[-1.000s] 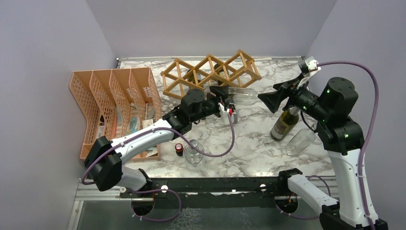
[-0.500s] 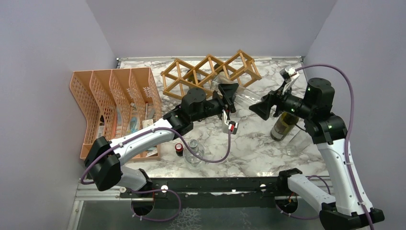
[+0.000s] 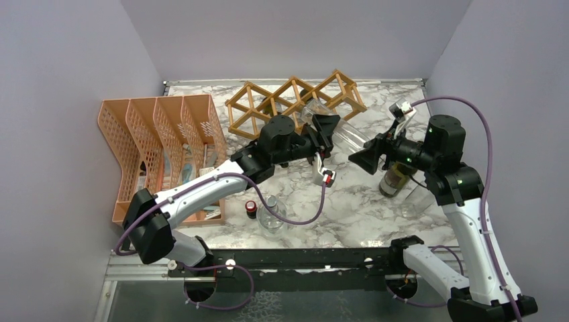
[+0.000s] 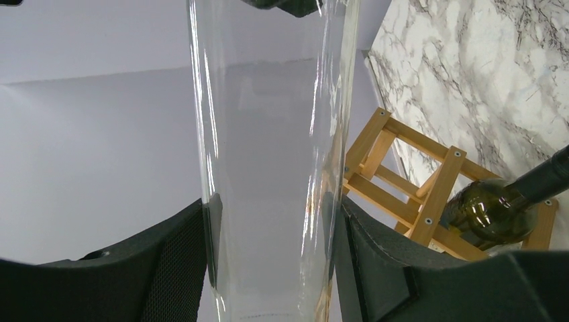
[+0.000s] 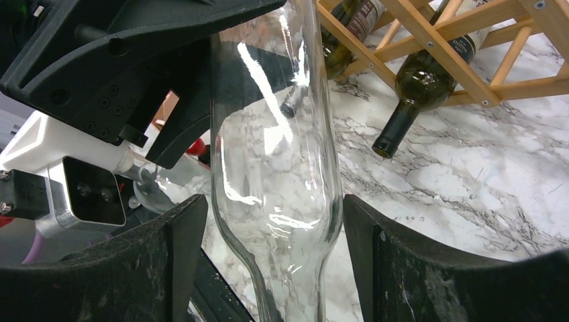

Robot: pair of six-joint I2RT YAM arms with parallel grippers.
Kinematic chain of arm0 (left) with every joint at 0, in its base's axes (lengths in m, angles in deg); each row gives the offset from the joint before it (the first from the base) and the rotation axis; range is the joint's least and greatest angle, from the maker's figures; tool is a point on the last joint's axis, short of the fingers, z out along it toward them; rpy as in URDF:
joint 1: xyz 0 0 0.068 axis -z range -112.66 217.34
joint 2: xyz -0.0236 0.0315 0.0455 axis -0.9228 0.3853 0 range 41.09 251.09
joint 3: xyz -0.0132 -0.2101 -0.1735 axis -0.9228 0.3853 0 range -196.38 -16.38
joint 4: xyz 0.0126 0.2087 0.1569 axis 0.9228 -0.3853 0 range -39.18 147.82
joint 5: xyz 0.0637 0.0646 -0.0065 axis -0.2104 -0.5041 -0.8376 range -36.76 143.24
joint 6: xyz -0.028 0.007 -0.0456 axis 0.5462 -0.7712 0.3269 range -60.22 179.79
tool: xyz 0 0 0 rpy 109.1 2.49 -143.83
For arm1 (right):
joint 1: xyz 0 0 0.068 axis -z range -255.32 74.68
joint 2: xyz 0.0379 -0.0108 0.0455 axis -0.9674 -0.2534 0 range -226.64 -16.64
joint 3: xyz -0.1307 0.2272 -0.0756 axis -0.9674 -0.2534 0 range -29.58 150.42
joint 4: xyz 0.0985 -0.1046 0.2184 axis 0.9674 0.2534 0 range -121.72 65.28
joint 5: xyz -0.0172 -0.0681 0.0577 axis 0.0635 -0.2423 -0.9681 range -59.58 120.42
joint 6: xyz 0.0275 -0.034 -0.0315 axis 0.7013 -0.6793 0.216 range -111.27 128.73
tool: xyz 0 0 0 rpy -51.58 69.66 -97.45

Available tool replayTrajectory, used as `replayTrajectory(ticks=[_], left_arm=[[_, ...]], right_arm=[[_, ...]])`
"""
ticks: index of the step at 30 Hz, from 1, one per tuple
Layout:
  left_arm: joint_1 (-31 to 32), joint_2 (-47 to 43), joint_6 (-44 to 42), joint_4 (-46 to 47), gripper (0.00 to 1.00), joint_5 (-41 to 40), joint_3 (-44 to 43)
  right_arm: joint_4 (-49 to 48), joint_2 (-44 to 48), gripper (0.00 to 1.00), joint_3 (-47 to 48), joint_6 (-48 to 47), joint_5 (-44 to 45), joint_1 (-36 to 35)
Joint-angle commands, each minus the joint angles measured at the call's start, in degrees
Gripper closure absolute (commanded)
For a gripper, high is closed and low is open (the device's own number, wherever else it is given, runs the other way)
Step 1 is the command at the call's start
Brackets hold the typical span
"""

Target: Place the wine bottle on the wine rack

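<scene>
A: Where is the bottle (image 4: 268, 134)?

B: In the air just in front of the rack (image 4: 437, 194), lying slantwise, its base toward the cells. It is not in a cell yet. From above its far end overlaps the slats, but I cannot tell whether it touches them.

A: Who has it?

B: The left gripper (image 4: 272, 255) is clamped on the body, a finger pressed to each side of the glass. The right gripper (image 5: 272, 241) straddles the shoulder with its jaws spread. A sliver of gap shows on at least one side, so I judge it has no grip.

A: Why hold it that way?

B: Probably so the base leads into a cell. A grip on the body leaves the base free, and the right gripper at the neck end could steady or steer it. The rack already holds a dark bottle (image 4: 493, 211), so a free cell has to be picked.

A: What has changed over the last second?

B: The left arm has reached further toward the rack and swung the bottle from nearly crosswise to slanted, base toward the slats. The right gripper was already close to the neck end. It has since swung in and now straddles the neck end, still open. The upright bottle (image 3: 396, 178) beside it has not moved.
</scene>
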Motion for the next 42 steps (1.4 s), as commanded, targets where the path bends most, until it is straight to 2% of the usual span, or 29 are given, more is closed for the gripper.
replayTrajectory(ticks=[1, 10, 19, 27, 29, 33, 34, 35, 38, 40, 41, 42], left_arm=[[0.33, 0.00, -3.68, 1.18, 1.00, 2.58, -3.89], [0.63, 0.97, -7.38, -2.41, 1.00, 2.26, -6.08], [1.28, 1.37, -6.60, -9.22, 1.00, 2.52, -8.79], [1.84, 1.94, -4.48, -15.83, 1.00, 2.55, -12.25], [1.91, 1.92, -3.84, -16.37, 1.00, 2.65, -12.51], [1.90, 1.95, -0.47, -16.52, 1.00, 3.30, -13.12], [1.91, 1.81, 0.30, -16.33, 0.94, 3.24, -13.07], [1.91, 1.70, 1.62, -15.68, 0.76, 3.17, -12.77], [1.92, 0.93, 4.60, -12.57, 0.36, 1.90, -11.03], [1.91, 0.14, 6.22, -10.19, 0.21, 1.01, -9.33], [1.91, -0.15, 6.73, -9.26, 0.07, 0.72, -8.49], [1.91, -0.54, 7.18, -8.70, 0.02, 0.61, -7.92]], right_arm=[[1.13, -0.22, 0.24, -0.79, -0.63, -0.29, -0.01], [1.63, -0.29, 0.29, -1.43, -2.24, 2.25, -0.06], [0.23, -0.39, 0.27, -1.98, -4.66, 5.05, -0.98], [1.68, -2.43, 0.35, -0.88, -6.60, 6.30, -3.61], [1.68, -2.46, 0.41, -0.79, -6.63, 6.20, -3.87], [1.38, -2.05, 0.71, -0.81, -6.10, 6.22, -3.87], [1.25, -1.93, 0.77, -0.72, -5.76, 6.72, -3.91], [1.08, -1.71, 0.82, -0.66, -5.21, 7.37, -3.89], [0.47, -1.27, 0.93, -0.12, -3.33, 9.10, -3.88], [-0.31, -0.85, 0.98, 0.11, -1.74, 10.45, -3.87], [-0.71, -0.62, 0.99, 0.21, -0.84, 11.17, -3.88], [-1.03, -0.39, 0.99, 0.45, -0.09, 11.86, -3.86]])
